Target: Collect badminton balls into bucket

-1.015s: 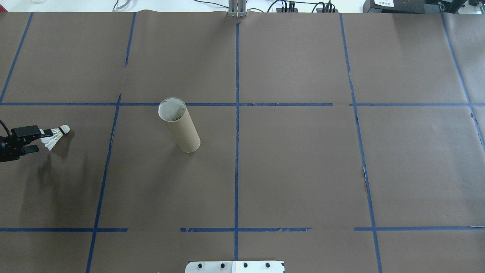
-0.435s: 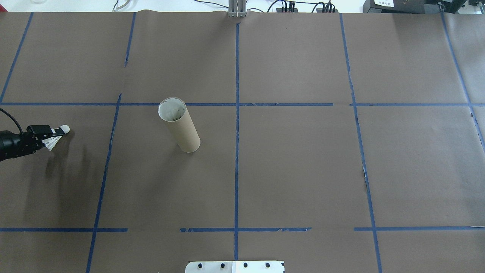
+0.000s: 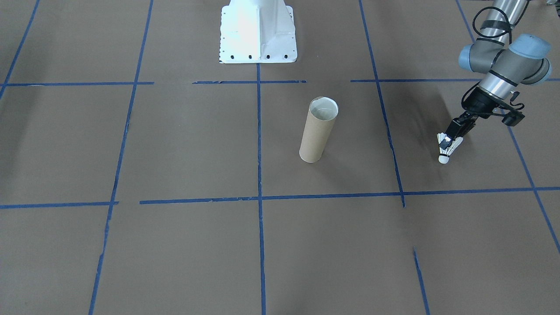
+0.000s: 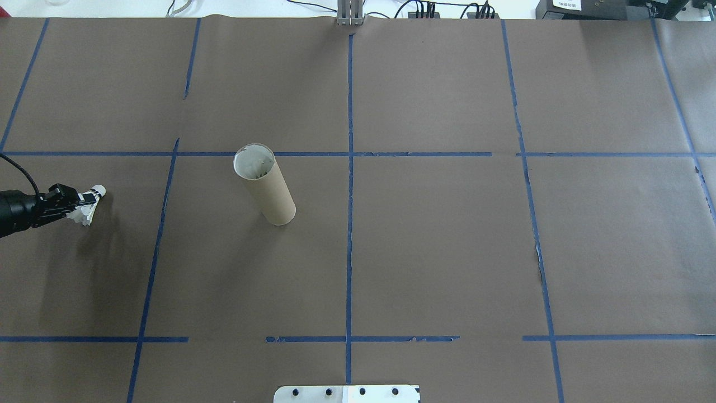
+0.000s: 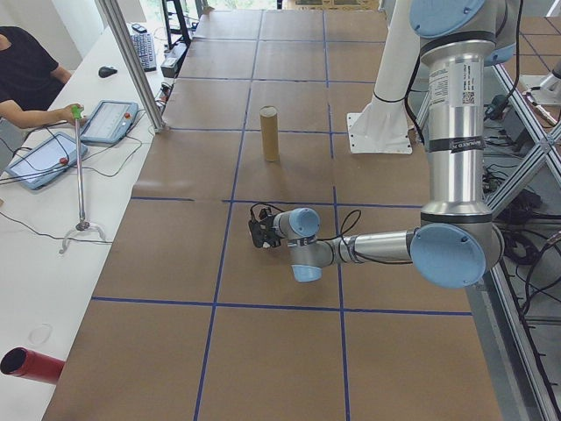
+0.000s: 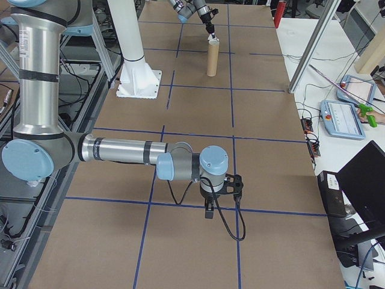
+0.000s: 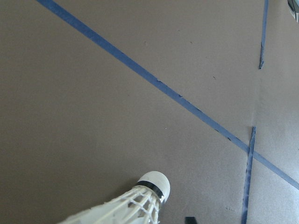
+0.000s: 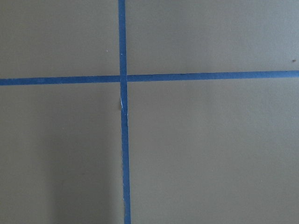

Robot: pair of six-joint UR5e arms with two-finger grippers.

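The left gripper is clamped on the shuttlecock near the table's left edge, well apart from the upright tube across bare paper, while the right gripper's state cannot be told.

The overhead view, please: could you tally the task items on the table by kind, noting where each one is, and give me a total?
Shuttlecocks: 1, the shuttlecock, gripped by the left gripper at the view's left edge.
Cardboard tubes: 1, the cardboard tube, standing upright with its open end up.
Total: 2.
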